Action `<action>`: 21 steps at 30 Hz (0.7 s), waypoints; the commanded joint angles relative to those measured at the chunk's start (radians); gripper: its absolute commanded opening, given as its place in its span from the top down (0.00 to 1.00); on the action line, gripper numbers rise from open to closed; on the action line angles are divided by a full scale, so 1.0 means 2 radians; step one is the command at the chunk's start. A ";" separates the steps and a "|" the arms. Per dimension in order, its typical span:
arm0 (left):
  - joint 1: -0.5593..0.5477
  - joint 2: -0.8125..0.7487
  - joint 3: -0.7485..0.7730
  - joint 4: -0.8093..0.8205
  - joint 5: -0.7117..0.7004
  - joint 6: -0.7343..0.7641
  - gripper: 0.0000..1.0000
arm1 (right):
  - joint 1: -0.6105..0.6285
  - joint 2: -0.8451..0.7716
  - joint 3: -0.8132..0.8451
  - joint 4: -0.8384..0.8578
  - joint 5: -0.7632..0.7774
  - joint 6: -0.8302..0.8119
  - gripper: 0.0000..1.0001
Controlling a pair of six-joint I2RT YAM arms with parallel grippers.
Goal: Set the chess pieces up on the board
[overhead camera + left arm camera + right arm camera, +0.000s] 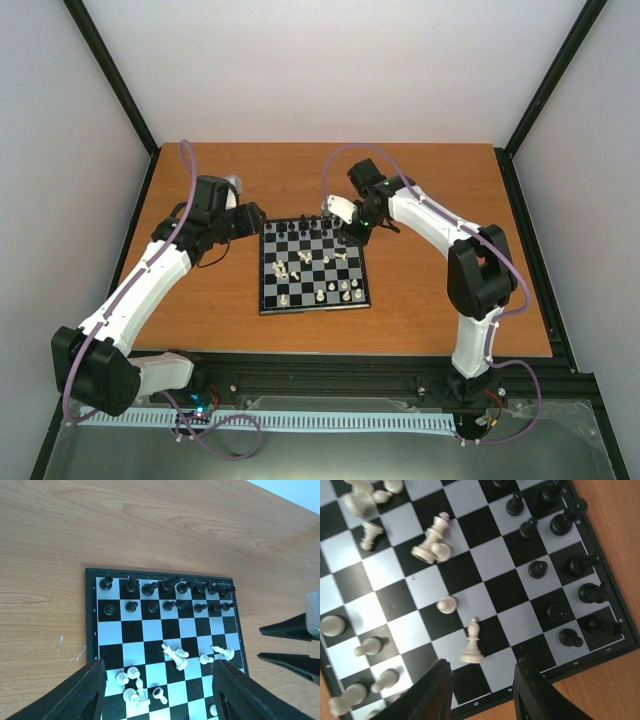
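Chess pieces (170, 630) are half sorted on the board (268, 300), which lies mid-table (430, 300) between the two arms.
Black pieces (152, 606) fill the two rows along one edge, their home ranks, though a few lean. White pieces (177, 657) are scattered across the middle and the opposite side, several on their sides, so they look like the remaining work. The right claw (482, 667) hangs low over the board, fingers partly spread and holding nothing; one white piece (471, 645) lies on its side just ahead of them. The left claw (159, 670) waits wide apart and empty by the board's edge, probably to stay out of the way.
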 commanded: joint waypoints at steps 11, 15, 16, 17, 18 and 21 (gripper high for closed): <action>0.004 0.004 0.005 0.007 0.010 0.017 0.39 | -0.003 0.072 0.002 0.010 0.028 -0.014 0.57; 0.004 0.005 0.005 0.007 0.010 0.018 0.39 | -0.003 0.082 0.002 0.008 0.023 -0.015 0.57; 0.004 0.005 0.005 0.007 0.010 0.018 0.39 | -0.003 0.084 0.002 0.007 0.022 -0.014 0.58; 0.004 0.005 0.005 0.007 0.010 0.018 0.39 | -0.003 0.087 0.002 0.007 0.021 -0.015 0.58; 0.004 0.005 0.005 0.007 0.010 0.019 0.39 | -0.003 0.089 0.002 0.006 0.021 -0.015 0.58; 0.004 0.006 0.005 0.007 0.012 0.020 0.39 | -0.003 0.094 0.002 0.005 0.020 -0.014 0.59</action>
